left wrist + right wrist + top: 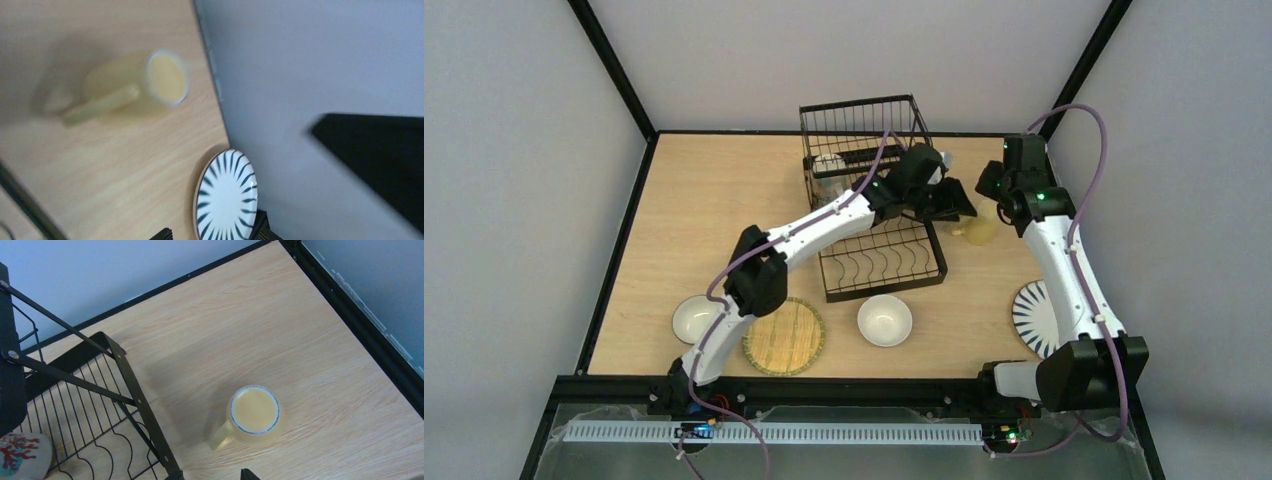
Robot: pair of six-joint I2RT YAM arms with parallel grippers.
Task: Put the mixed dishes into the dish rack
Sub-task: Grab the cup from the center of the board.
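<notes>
Here the mug (254, 412) stands upright on the surface (300, 315) beside the rack (131, 385), lower middle of the right wrist view. We judge it light, stiff, slick, breakable; pinch its wall. Our right claw (210, 476) seems spread.

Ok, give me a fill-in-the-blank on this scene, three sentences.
1. The mug stands upright on the ___ beside the rack.
2. The bamboo plate lies between two white ___.
3. In the top view the ___ arm covers part of the striped plate.
Missing words: table; bowls; right.
</notes>
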